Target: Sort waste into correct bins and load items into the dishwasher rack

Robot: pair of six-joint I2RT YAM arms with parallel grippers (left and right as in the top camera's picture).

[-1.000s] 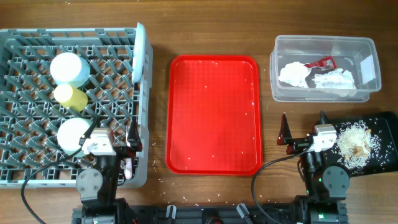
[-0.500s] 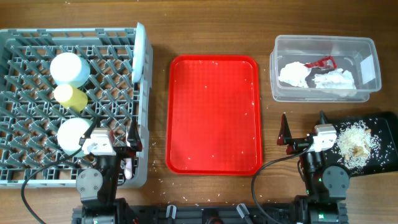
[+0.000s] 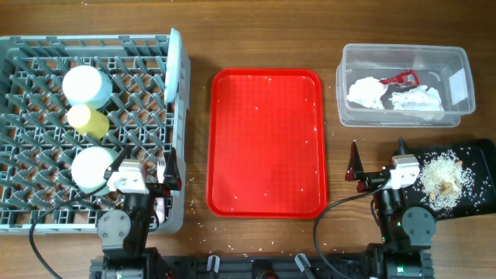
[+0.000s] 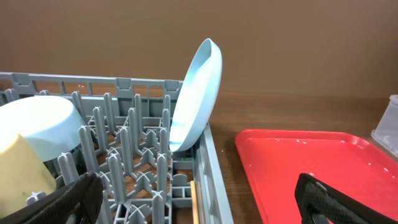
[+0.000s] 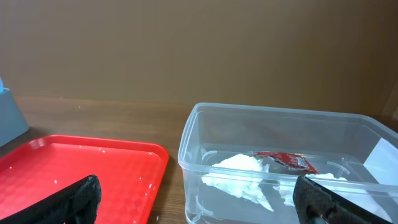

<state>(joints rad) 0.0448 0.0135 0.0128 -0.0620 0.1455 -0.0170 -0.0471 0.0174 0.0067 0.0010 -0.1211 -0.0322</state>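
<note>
The grey dishwasher rack [image 3: 46,205] holds a light blue bowl [image 3: 85,85], a yellow cup [image 3: 87,120], a pale green bowl [image 3: 91,169] and a pale blue plate [image 3: 176,70] upright at its right wall. My left gripper [image 3: 142,167] is open and empty over the rack's near right corner. A thin pale strip [image 4: 194,202] lies below it; I cannot tell if it is the fork. The clear tub [image 3: 404,48] holds white napkins [image 3: 368,91] and a red wrapper [image 3: 401,77]. The black bin [image 3: 484,159] holds rice crumbs [image 3: 440,178]. My right gripper [image 3: 378,159] is open and empty.
A flat red tray [image 3: 266,143] with a few scattered crumbs lies between rack and bins. It also shows in the left wrist view [image 4: 298,149] and the right wrist view [image 5: 81,168]. Loose crumbs dot the wooden table near the front edge.
My left gripper has shifted slightly to the right. Nothing else has moved.
</note>
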